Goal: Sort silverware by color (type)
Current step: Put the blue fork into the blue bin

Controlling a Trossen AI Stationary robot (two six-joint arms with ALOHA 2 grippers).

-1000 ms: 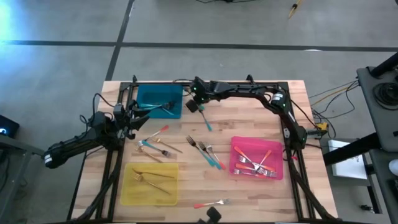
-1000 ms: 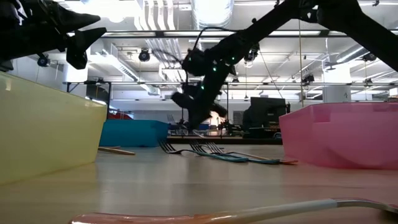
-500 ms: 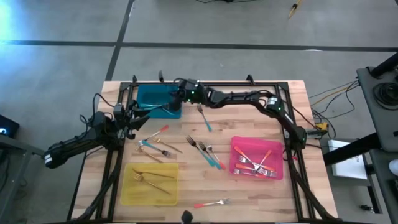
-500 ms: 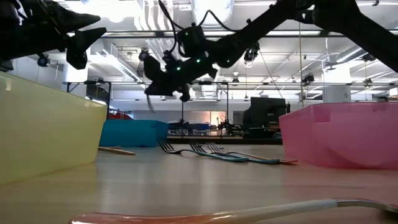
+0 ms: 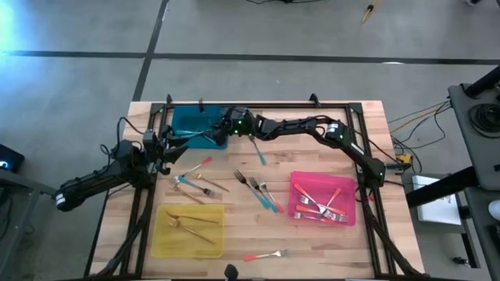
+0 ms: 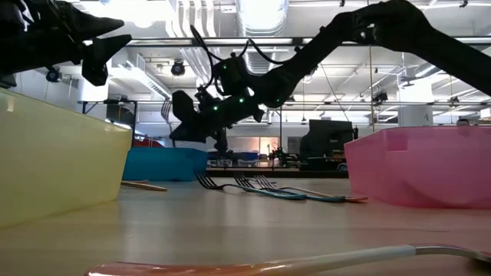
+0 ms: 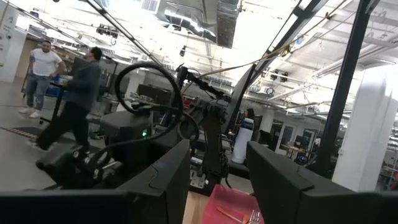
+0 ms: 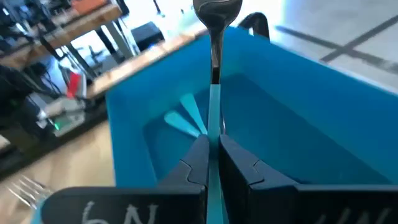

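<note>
My right gripper hovers over the right end of the teal tray, shut on a teal-handled piece of silverware. Its metal head sticks out ahead of the fingers. Another teal-handled fork lies inside that tray. My left gripper waits open above the table's left side. Loose forks lie flat on the wood: a teal one, a mixed cluster, coral and gold ones, and a coral one. My right gripper pinches the teal handle between its two fingers. The handle runs along the fingers and the metal head points away from them. The fingers slant down from the table's right. The piece is lifted clear, above the inside of the teal tray.
A pink tray with several forks sits on the right. A yellow tray with gold forks is near left. The dark arm frame runs along the far edge. People stand in the room beyond the table.
My right gripper, shut on the teal-handled piece, has moved toward the table's left from beside the teal tray to over its right end. It rose first, then dipped toward the tray. The forks on the table have stayed put.
</note>
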